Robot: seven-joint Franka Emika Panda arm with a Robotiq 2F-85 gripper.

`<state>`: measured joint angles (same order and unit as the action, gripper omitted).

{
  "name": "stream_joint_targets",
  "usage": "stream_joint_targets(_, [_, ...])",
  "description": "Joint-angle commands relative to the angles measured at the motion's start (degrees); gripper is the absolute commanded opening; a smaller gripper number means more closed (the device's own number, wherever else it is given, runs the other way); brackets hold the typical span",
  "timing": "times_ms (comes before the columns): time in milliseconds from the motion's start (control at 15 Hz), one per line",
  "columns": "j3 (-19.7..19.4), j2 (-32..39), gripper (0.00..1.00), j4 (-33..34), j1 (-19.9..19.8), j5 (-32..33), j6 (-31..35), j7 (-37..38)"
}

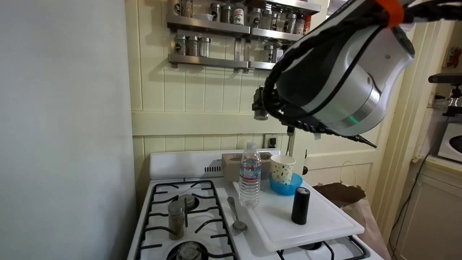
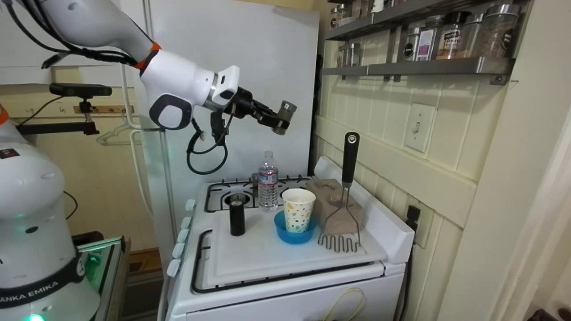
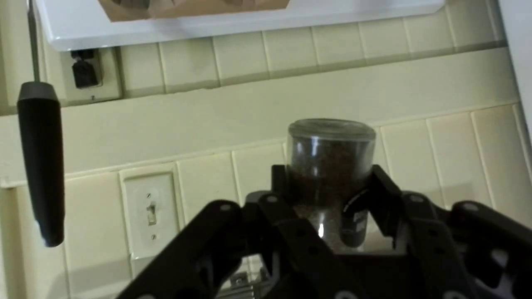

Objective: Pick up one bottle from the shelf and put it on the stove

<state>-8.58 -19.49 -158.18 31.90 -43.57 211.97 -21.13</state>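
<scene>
I hold the spice jar above the stove, lower than the shelf, hand clamped on its sides, presumably leaving the lower end free for the left grates, though which end is lidded is unclear.

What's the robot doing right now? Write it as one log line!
gripper: holding spice jar | spice jar: tilted, in the air, higher than stove | on stove: another jar, upright | placing: not done
</scene>
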Motion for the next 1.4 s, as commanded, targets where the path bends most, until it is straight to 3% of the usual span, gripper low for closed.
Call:
stream_joint_targets(0, [0.1, -6.9, 0.25, 0.5, -2.8, -7.1, -14.4, -11.3])
stream_joint_targets(133, [4.5, -5.7, 0.25, 0.9, -11.0, -13.9, -21.4, -19.5])
stream_joint_targets(333, [13.4, -0.6, 0.25, 0.5, -25.1, -18.5, -23.9, -26.7])
stream_joint_targets(733, [33.3, 1.5, 0.25, 0.1, -52.4, -12.6, -31.3, -30.2])
stream_joint_targets(1000, [47.1, -6.3, 0.25, 0.8, -69.0, -5.1, -40.4, -28.5])
stream_joint_targets(1067, [47.5, -10.9, 0.25, -0.3, -69.2, -3.0, -44.4, -27.0])
stream_joint_targets(1133, [45.1, -13.2, 0.25, -0.9, -66.0, -1.5, -46.4, -26.7])
stream_joint_targets(1333, [43.1, -21.8, 0.25, 0.9, -62.9, 1.3, -57.9, -28.5])
